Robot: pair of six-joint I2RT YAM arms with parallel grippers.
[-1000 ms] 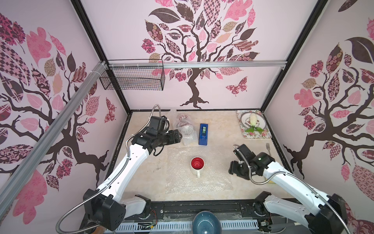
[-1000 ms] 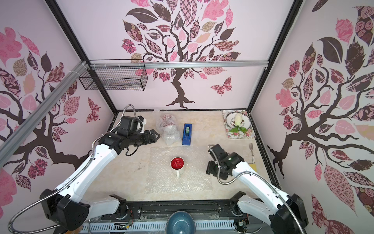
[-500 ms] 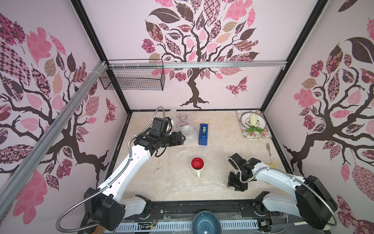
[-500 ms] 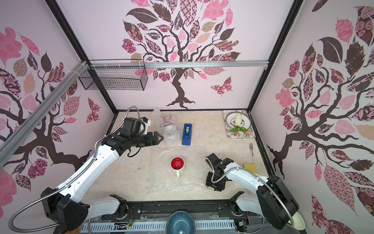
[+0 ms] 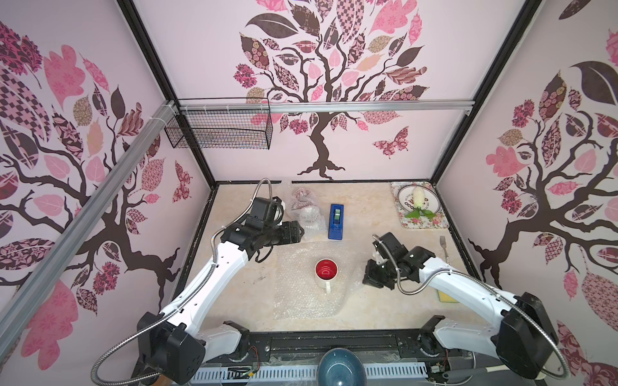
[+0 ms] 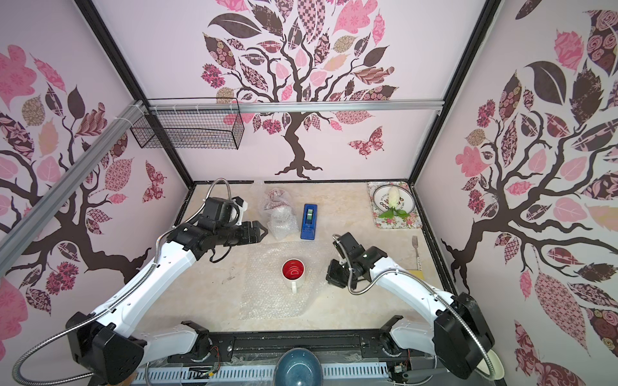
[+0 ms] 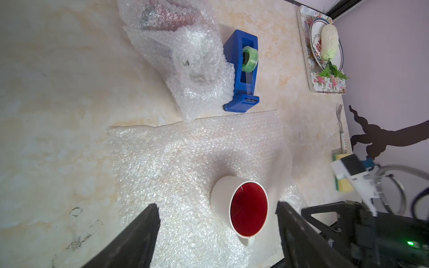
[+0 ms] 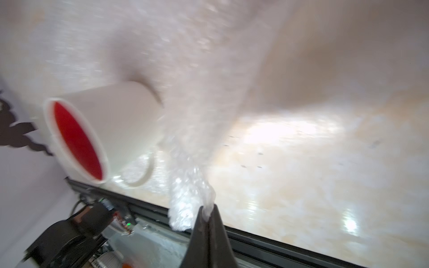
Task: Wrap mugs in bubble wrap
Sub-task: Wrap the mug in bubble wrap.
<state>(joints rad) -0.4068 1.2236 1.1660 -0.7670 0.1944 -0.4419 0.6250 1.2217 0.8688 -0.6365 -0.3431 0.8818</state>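
On the table [image 5: 240, 300] we have the bubble wrap [image 5: 294, 297] lying flat, except for the edge nearest our right fingers [image 8: 218, 239], which is bunched and raised off the surface. Those fingers are pressed together on that edge. The white mug [image 5: 326, 272] with red inside stands upright on the wrap just beside them, axis vertical, mouth up. Its handle points away from our left fingers [image 7: 137, 241], which are spread wide in the air near the wrap's edge on the side away from the handle.
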